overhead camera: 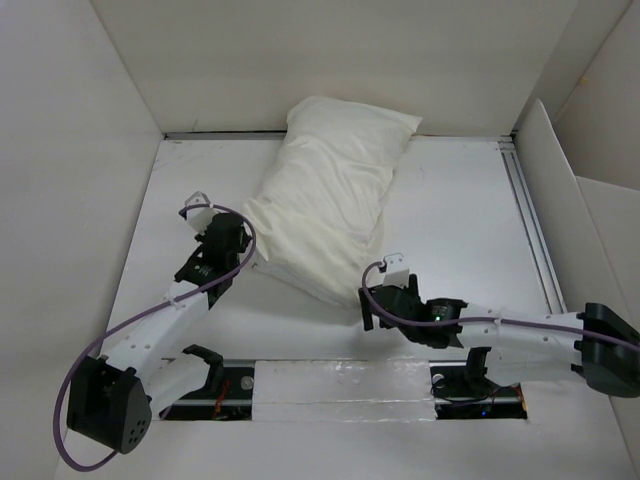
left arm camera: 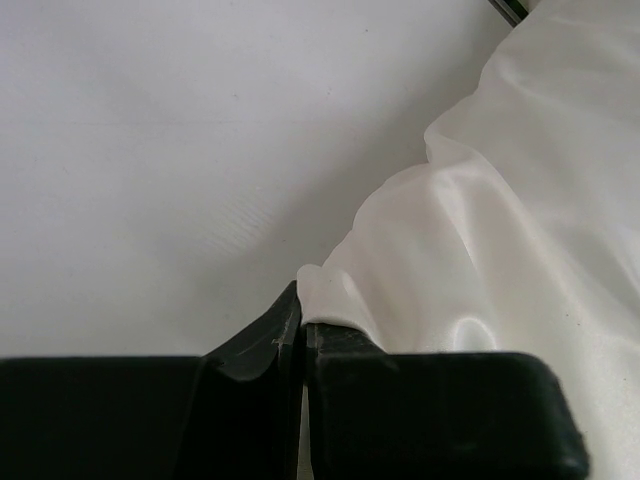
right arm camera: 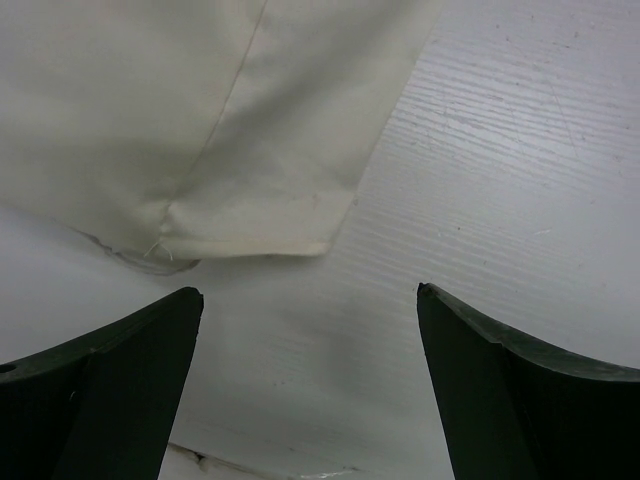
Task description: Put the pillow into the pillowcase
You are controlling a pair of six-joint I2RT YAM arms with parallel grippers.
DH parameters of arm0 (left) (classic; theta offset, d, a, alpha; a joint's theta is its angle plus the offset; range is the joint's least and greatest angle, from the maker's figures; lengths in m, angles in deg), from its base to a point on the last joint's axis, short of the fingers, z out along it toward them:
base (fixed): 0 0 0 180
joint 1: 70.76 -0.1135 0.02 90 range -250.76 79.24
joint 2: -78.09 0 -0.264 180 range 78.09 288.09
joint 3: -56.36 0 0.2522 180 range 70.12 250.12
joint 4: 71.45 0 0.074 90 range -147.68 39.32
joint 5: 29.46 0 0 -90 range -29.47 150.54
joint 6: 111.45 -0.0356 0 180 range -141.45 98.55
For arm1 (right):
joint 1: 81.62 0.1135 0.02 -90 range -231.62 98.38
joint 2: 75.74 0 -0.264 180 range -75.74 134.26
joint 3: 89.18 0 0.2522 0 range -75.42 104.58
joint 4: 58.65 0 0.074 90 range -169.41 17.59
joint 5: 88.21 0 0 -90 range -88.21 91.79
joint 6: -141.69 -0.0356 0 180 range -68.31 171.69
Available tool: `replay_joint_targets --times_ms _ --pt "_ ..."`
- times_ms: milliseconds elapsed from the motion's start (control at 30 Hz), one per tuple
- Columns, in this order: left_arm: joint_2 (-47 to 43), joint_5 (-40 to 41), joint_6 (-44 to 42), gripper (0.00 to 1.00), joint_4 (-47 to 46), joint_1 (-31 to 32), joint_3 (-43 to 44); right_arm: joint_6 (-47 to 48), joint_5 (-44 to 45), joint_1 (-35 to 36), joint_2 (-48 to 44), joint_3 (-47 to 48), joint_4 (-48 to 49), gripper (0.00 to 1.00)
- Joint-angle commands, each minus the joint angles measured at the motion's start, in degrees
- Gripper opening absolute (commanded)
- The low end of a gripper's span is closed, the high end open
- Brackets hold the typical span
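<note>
Two claws at the mouth end: left claw (left arm camera: 303, 335) clenched on a fold of the thin, wrinkly cream fabric pillowcase (overhead camera: 320, 200), which lies diagonally on the white tabletop (overhead camera: 460, 210); right claw (right arm camera: 308, 290) spread wide over its near corner. Plump white pillow looks mostly sleeved. Next, I'd drop, pinch that corner, tug the case over.
</note>
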Motion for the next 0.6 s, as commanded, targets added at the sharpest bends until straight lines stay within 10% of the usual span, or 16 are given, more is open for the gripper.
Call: replay_joint_targets --times_ms 0,567 --pt "-0.3 0.2 -1.3 0.0 -2.9 -0.2 3.6 -2.0 4.3 0.5 1.3 2.9 -0.7 0.94" --pt "-0.3 -2.6 -2.4 0.0 -4.7 -0.2 2.0 4.9 7.8 -3.3 11.5 4.2 16.5 0.69"
